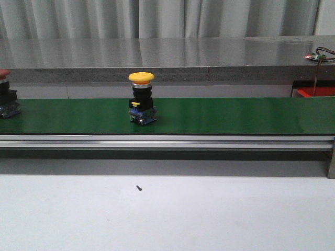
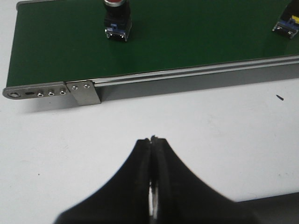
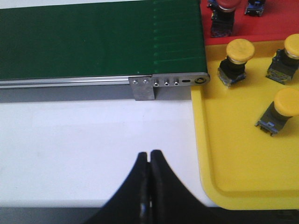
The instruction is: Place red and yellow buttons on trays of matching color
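A yellow mushroom-head push button (image 1: 141, 102) is being carried upright at frame centre on the green conveyor belt (image 1: 235, 115). A red-capped push button (image 1: 5, 97) is being seen at the left edge on the same belt. The left gripper (image 2: 153, 138) is being held with fingers pressed together over the white table (image 2: 210, 130), clamping nothing. The right gripper (image 3: 149, 153) is likewise being held closed and unloaded, beside the yellow plastic tray (image 3: 233, 177), where 3 yellow buttons (image 3: 236, 60) are resting; the red tray (image 3: 271, 30) is lying above it at upper right.

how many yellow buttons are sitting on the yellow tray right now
3 show in the right wrist view: one nearest the belt's end, one cut by the picture's edge, one lying tilted. More may sit out of view on the yellow tray.
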{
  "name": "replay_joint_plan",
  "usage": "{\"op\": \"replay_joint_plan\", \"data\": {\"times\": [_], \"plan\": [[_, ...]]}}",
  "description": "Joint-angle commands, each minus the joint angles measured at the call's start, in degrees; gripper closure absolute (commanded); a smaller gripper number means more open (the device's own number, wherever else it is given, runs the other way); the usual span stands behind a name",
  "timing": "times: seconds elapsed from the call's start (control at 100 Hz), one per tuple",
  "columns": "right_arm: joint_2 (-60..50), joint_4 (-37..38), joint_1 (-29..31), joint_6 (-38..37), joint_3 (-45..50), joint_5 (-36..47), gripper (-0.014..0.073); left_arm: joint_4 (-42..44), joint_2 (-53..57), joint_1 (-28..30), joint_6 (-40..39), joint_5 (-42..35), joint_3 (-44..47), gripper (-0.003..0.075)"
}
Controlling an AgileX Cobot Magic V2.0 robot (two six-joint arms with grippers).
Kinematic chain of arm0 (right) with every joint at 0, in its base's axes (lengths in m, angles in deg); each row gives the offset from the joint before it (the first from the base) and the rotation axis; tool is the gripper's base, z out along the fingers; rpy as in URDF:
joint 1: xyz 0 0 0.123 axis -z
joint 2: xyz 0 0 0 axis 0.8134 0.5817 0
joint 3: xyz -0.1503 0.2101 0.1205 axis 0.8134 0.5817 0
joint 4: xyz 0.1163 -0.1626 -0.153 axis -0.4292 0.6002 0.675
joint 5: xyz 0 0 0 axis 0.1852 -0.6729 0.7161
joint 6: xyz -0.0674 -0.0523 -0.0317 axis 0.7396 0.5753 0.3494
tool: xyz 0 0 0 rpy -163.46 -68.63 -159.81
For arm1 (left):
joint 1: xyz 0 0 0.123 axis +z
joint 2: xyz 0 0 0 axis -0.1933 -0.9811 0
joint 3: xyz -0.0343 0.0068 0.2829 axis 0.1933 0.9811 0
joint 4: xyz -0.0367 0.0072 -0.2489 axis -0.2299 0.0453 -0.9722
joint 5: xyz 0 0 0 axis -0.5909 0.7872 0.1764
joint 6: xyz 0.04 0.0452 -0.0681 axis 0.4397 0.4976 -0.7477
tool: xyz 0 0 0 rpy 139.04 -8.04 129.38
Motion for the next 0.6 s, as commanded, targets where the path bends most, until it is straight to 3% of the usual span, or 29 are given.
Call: {"op": "replay_joint_plan", "data": {"times": [0.0, 0.25, 0.59], "plan": [[0.31, -0.53, 0.11, 0.59, -1.34, 3.21, 0.0659, -1.07, 0.12, -0.48, -0.18, -3.0, -1.38, 0.074], [2.42, 0.01, 0.11, 0.59, -1.84, 3.11, 0.0659, -1.07, 0.12, -0.48, -0.18, -3.0, -1.38, 0.074], [18.63, -0.03, 0.11, 0.59, -10.53, 5.31, 0.0659, -1.07, 0.12, -0.48, -0.18, -3.0, -1.38, 0.074]]}}
